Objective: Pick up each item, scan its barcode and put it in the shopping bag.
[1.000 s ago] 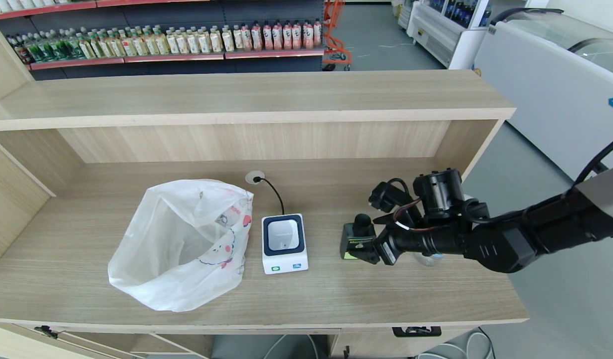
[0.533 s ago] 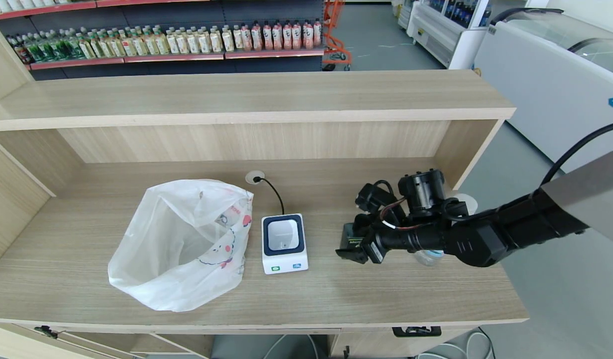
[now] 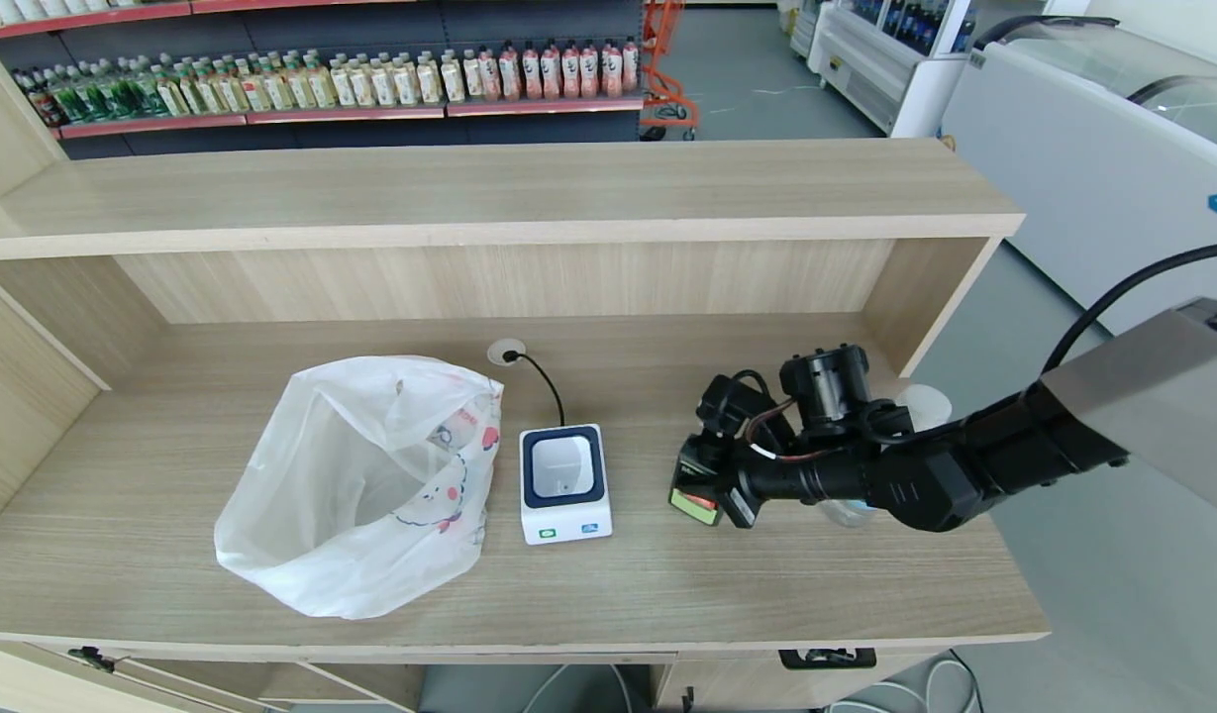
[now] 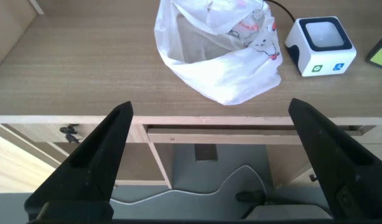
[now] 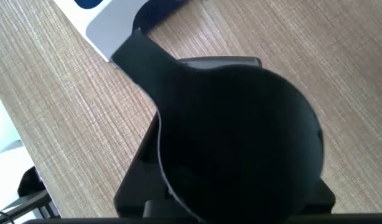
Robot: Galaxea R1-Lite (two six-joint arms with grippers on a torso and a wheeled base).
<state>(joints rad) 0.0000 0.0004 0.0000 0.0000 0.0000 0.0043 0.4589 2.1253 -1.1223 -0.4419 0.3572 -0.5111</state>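
Head view: right gripper (image 3: pixel 705 483) closed on the dark box (image 3: pixel 694 501), low over the counter (image 3: pixel 608 584), near the scanner (image 3: pixel 564 482).
Handling: probably light, rigid.
Hold: you grip its flat sides, barcode clear.

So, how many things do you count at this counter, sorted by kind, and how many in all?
Shopping bag: 1
Scanner: 1
Dark item, held in the right tool: 1
Clear container, partly hidden behind the arm: 1
Total: 4
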